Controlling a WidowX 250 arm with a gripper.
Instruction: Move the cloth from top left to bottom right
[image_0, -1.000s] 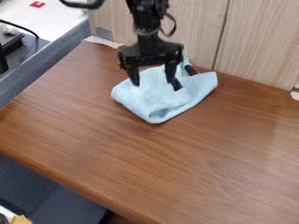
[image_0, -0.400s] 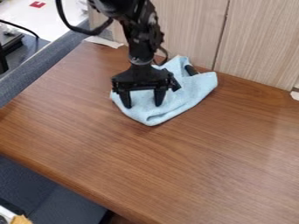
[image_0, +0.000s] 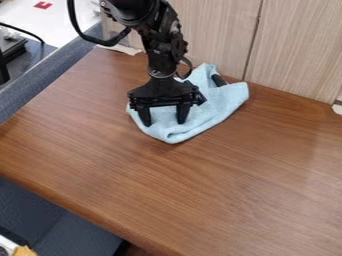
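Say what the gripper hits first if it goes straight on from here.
Likely the light blue cloth right below the gripper; whether its fingertips already touch it, I can't tell.

Close above, the camera slants down across the table (image_0: 214, 190) toward pale panels (image_0: 294, 50)

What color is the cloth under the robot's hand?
The cloth is light blue. It shows best in the camera view.
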